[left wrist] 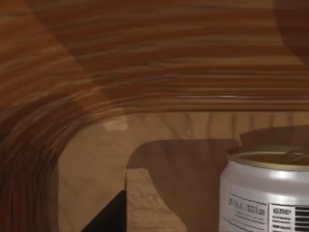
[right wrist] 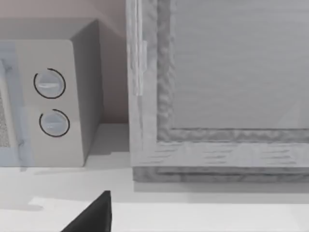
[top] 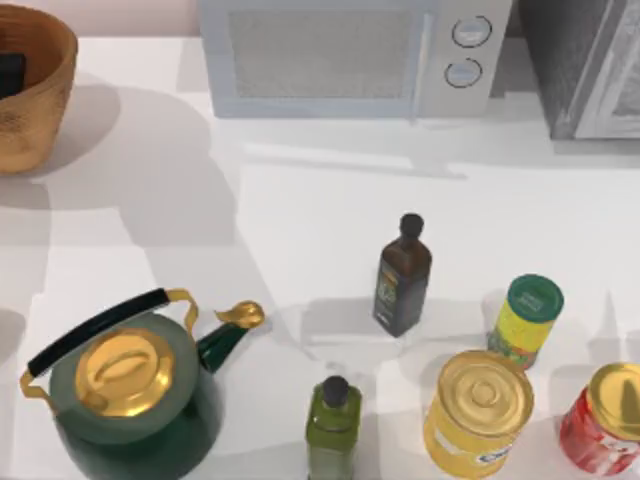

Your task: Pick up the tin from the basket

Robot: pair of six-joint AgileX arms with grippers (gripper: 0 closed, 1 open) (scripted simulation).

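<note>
A white table ran under a microwave (top: 340, 55) along the back wall, with the basket (top: 35, 95) at its far left corner. Inside the basket, in the left wrist view, the tin (left wrist: 265, 191) stood upright on the woven floor, silver-sided with a gold top, near the curved wall. A dark finger (left wrist: 108, 217) of the left gripper showed just beside it; how wide the claw stood could not be told. The tin looked light, rigid and slick, best pinched across its round sides. The right arm sat parked facing the microwave.
</note>
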